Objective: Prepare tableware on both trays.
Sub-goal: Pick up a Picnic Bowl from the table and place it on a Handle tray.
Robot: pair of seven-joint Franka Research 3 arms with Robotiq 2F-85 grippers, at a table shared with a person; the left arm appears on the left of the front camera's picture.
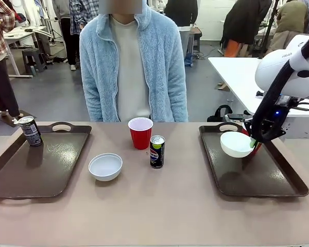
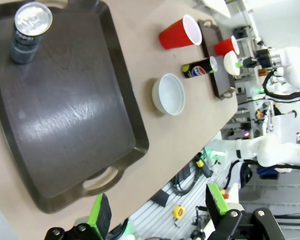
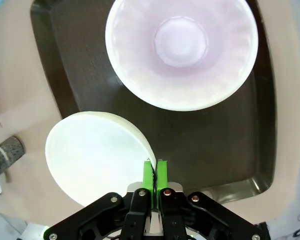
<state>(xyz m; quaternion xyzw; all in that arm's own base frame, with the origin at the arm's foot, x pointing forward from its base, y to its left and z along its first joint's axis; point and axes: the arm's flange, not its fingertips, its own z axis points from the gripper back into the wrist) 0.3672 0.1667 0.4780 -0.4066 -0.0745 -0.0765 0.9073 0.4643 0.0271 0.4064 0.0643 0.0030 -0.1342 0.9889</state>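
Grey floor (image 1: 51,98); white table (image 1: 237,72) right; people (image 1: 181,11) standing behind.

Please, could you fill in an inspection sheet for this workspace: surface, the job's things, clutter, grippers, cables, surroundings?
Surface: brown table, with one tray at each end.
Job's things: left tray carries the dark can. On the bare table stand a red cup, the blue-labelled can and a white bowl. Right tray carries a second red cup.
Clutter: nothing seen.
Grippers: right gripper shut on the rim of a second white bowl, over the right tray. Left gripper open, holding nothing.
Cables: black cable along the right arm; loose cables below the table edge.
Surroundings: person in a light blue fleece at the far side.
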